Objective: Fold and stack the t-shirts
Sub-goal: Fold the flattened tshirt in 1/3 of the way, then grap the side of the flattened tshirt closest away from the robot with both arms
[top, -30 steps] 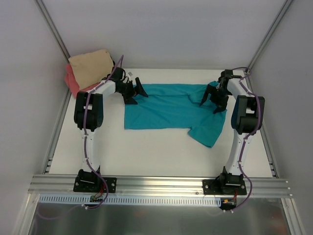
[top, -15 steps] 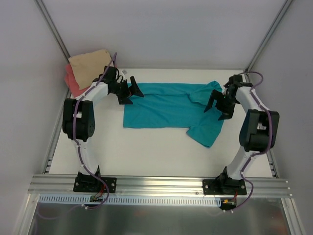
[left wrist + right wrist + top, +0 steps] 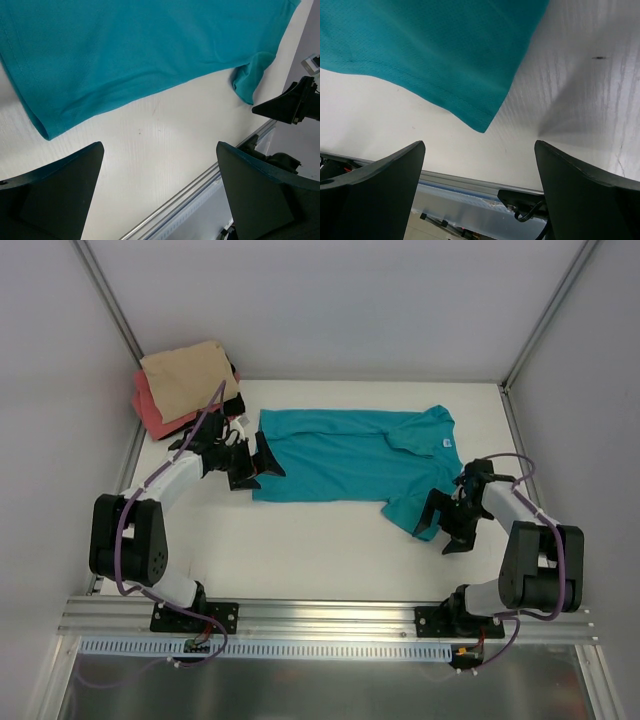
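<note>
The teal t-shirt (image 3: 345, 455) lies spread flat across the middle of the table, its white neck label (image 3: 445, 440) at the right end and one sleeve (image 3: 412, 510) pointing toward the front. My left gripper (image 3: 256, 465) is open and empty at the shirt's left hem. My right gripper (image 3: 441, 528) is open and empty over the sleeve tip. The left wrist view shows the shirt's hem corner (image 3: 47, 131); the right wrist view shows the sleeve tip (image 3: 482, 125). The tan-beige t-shirt (image 3: 185, 377) lies folded on the folded coral-pink t-shirt (image 3: 150, 410) at the back left corner.
White walls with metal posts enclose the table on three sides. An aluminium rail (image 3: 320, 618) runs along the near edge, holding both arm bases.
Both arms have swung toward the front along the shirt's two ends. The left gripper moved from the back left corner to the left hem; the right gripper moved from the collar to the sleeve tip.
</note>
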Motion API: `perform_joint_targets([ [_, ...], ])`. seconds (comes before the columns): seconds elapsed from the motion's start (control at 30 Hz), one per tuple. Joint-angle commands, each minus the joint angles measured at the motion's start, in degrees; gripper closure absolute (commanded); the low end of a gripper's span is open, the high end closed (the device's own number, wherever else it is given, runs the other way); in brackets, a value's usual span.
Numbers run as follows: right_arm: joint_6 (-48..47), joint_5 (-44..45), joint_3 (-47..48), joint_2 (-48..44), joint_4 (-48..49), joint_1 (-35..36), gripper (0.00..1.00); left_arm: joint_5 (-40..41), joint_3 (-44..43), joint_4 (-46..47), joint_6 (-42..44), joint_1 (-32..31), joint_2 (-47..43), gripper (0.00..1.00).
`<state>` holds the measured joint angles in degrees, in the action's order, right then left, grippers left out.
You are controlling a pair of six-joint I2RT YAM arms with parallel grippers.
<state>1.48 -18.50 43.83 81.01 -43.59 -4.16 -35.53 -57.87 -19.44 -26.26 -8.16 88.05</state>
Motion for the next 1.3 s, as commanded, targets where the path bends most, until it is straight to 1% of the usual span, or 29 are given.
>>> perform_joint_targets([
  [0.0, 0.7, -1.7, -0.7, -1.7, 5.4, -0.1, 0.03, 0.4, -1.3, 1.0, 0.8, 0.2, -3.1, 0.01],
  [0.07, 1.1, -1.6, -1.4, -0.5, 6.8, -0.1, 0.05, 0.6, -2.5, 0.3, 1.1, 0.1, -3.1, 0.01],
  [0.13, 1.2, -1.8, -1.5, 0.7, 7.8, -0.1, 0.13, 0.8, -3.3, -0.4, 1.6, 0.2, -2.8, 0.01],
  [0.17, 1.4, -1.9, -1.6, 1.9, 9.2, -0.1, 0.22, 0.9, -3.8, -0.9, 1.7, 0.1, -2.5, 0.01],
  [0.23, 1.8, -2.3, -1.6, 3.4, 11.0, 0.0, 0.29, 0.9, -4.4, -1.1, 2.0, 0.1, -2.4, 0.01],
  [0.27, 2.0, -2.4, -1.3, 4.1, 11.4, 0.1, 0.35, 0.8, -4.6, -1.2, 2.2, 0.1, -2.3, 0.01],
  [0.3, 2.1, -2.5, -1.1, 5.4, 11.7, 0.2, 0.45, 0.8, -4.8, -1.5, 2.3, 0.1, -2.1, 0.01],
  [0.33, 2.4, -2.8, -0.9, 5.9, 12.4, 0.5, 0.48, 0.8, -5.1, -1.7, 2.6, 0.1, -1.8, 0.01],
  [0.37, 2.7, -2.8, -0.7, 6.4, 12.6, 0.6, 0.55, 0.9, -5.6, -2.0, 2.7, 0.1, -1.7, 0.01],
  [0.43, 3.0, -2.6, -0.7, 7.4, 13.0, 1.2, 0.61, 1.1, -6.0, -2.4, 3.2, 0.1, -1.6, 0.01],
  [0.47, 3.1, -2.6, -0.7, 7.7, 13.4, 1.3, 0.66, 1.2, -6.4, -2.4, 3.2, 0.1, -1.2, 0.01],
  [0.5, 3.3, -2.6, -0.9, 7.9, 13.5, 1.5, 0.79, 1.3, -6.5, -2.4, 3.3, 0.1, -1.3, 0.01],
  [0.53, 3.4, -2.6, -0.9, 8.1, 14.0, 1.9, 0.86, 1.3, -6.6, -2.6, 3.4, 0.1, -1.2, 0.01],
  [0.57, 3.4, -2.7, -1.1, 8.1, 14.1, 2.0, 1.00, 1.3, -6.5, -2.5, 3.5, 0.1, -1.2, 0.01],
  [0.77, 3.6, -0.1, -0.2, 3.4, 11.2, 2.3, 1.00, 3.4, -5.5, -3.8, 5.6, 0.2, -1.3, 0.01],
  [0.87, 3.0, 1.0, 2.1, 1.8, 8.4, 2.3, 1.00, 7.8, -4.5, -6.2, 8.4, 0.3, -0.3, 0.01],
  [0.93, 2.3, 1.5, 3.2, 1.7, 7.0, 2.3, 1.00, 9.1, -3.6, -6.8, 10.3, 0.9, 1.5, 0.01],
  [1.07, 1.4, 2.2, 5.7, 2.0, 4.9, 2.2, 1.00, 9.0, 1.7, -2.8, 10.9, 1.8, 4.1, 0.01],
  [1.27, 0.6, 2.9, 8.5, 2.5, 2.3, 2.2, 1.00, 6.9, 4.3, 1.2, 8.3, 2.0, 9.8, 0.01],
])
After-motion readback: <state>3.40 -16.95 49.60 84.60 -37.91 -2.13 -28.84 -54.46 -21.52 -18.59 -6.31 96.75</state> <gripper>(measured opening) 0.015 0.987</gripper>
